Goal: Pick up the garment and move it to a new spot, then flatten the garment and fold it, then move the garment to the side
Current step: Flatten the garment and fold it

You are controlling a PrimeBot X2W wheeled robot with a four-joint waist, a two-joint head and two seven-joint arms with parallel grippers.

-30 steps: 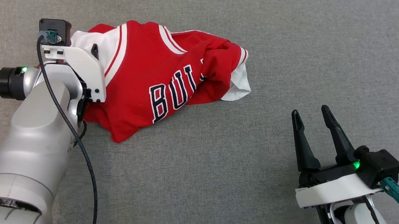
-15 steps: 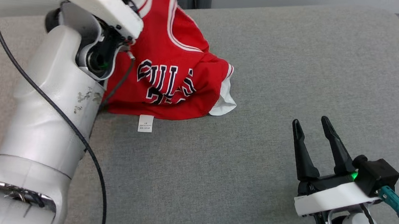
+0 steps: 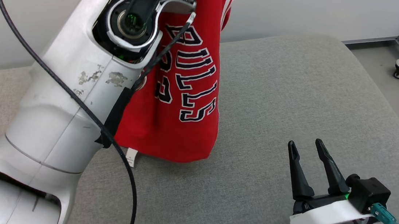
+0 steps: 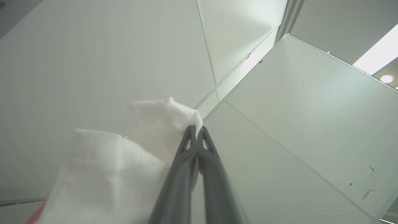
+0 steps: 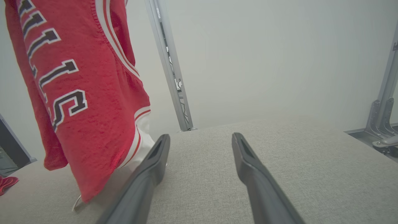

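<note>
The left hand [image 4: 196,129], raised high, pinches a white fold of the jersey [image 3: 187,125], which hangs straight down over the left of the grey cushion [image 3: 277,97]. The right hand [image 3: 305,142] sits near right, fingers spread, empty.

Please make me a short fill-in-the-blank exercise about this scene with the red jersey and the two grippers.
1. The left gripper is shut on a ____ part of the jersey.
2. The right gripper is ____ and holds nothing.
3. The jersey hangs over a ____ cushion.
4. Its dark letters spell ____.
Missing words: white; open; grey; BULLS.
</note>
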